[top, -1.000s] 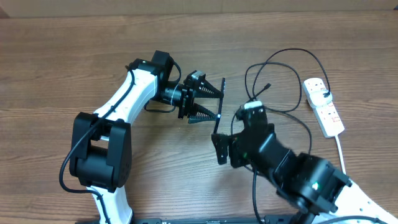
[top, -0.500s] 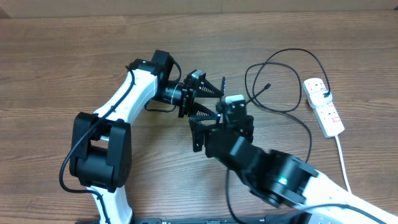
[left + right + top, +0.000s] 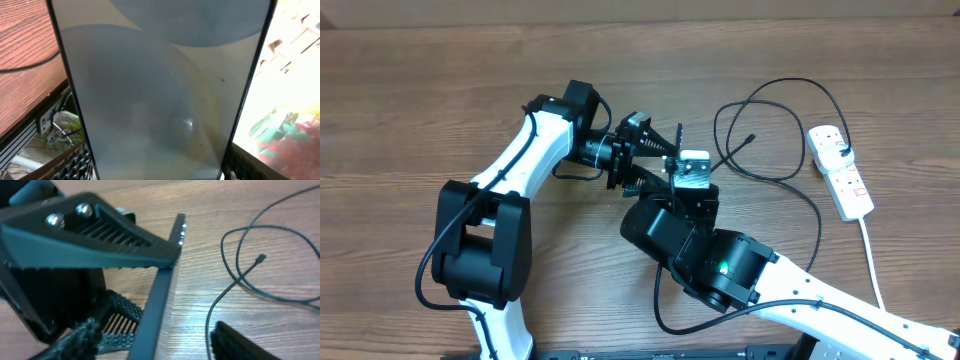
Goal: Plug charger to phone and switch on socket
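Note:
My left gripper (image 3: 669,160) is shut on the phone (image 3: 677,138) and holds it on edge above the table. In the left wrist view the phone's pale screen (image 3: 160,90) fills the frame between the jaws (image 3: 157,172). My right gripper (image 3: 160,342) is open, with its fingers either side of the phone's thin edge (image 3: 162,285) and not touching it. In the overhead view it is visible at the end of its own arm. The charger's black cable (image 3: 775,95) loops on the table, its connector tip (image 3: 752,137) lying free; the tip also shows in the right wrist view (image 3: 260,258). Its black plug sits in the socket (image 3: 848,185).
The socket's white cord (image 3: 869,250) runs toward the front right edge. The right arm (image 3: 720,265) crosses the middle of the table, close to the left gripper. Cable loops (image 3: 235,275) lie just right of the phone.
My right arm has swung left, from the phone's right side to directly over it, so its open jaws now straddle the phone's edge. The left arm and phone have not moved.

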### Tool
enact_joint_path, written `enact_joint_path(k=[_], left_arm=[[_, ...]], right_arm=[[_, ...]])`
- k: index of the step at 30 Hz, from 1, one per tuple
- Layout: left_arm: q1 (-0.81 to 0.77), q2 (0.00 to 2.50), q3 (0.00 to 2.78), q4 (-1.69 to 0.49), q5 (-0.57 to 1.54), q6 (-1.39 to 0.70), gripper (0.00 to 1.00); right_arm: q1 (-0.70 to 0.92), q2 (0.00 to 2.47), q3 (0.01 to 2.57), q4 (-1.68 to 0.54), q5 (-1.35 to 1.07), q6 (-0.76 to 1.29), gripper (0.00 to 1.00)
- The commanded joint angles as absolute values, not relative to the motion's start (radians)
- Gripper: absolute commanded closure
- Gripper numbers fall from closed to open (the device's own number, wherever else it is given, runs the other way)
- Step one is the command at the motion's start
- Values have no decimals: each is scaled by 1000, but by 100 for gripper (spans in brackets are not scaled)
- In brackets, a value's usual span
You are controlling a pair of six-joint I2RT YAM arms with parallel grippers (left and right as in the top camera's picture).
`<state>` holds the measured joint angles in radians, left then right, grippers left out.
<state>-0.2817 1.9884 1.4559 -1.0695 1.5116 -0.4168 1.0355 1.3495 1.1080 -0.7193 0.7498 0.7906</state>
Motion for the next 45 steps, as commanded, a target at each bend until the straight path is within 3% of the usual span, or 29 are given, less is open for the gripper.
enact_joint_path(k=[1, 4, 10, 18, 27, 32, 37, 39, 45], left_arm=[[-281, 1987, 1483, -1067, 1567, -419, 41], [-281, 1987, 1483, -1066, 1560, -419, 41], [-281, 1987, 1483, -1066, 1560, -419, 41], [-281, 1987, 1483, -1066, 1560, -419, 41], [-281, 1987, 1483, -1066, 1561, -419, 41], [-281, 1987, 1483, -1065, 1560, -419, 40], [-281, 1987, 1483, -1052, 1561, -419, 18], [-278, 1987, 1483, -1020, 1561, -420, 0], [-207, 1986, 1483, -833, 1539, -419, 0]], right_arm=[[1039, 1344, 1125, -716, 784, 812, 41], [1045, 1344, 1125, -715, 777, 812, 53], [1082, 1344, 1125, -715, 766, 812, 62], [1087, 1344, 1125, -715, 766, 812, 84], [1087, 1344, 1125, -712, 766, 812, 96], [1087, 1344, 1125, -704, 766, 812, 96], [1087, 1343, 1127, -687, 754, 812, 96], [1087, 1341, 1127, -666, 730, 812, 96], [1031, 1332, 1128, -653, 711, 863, 96]])
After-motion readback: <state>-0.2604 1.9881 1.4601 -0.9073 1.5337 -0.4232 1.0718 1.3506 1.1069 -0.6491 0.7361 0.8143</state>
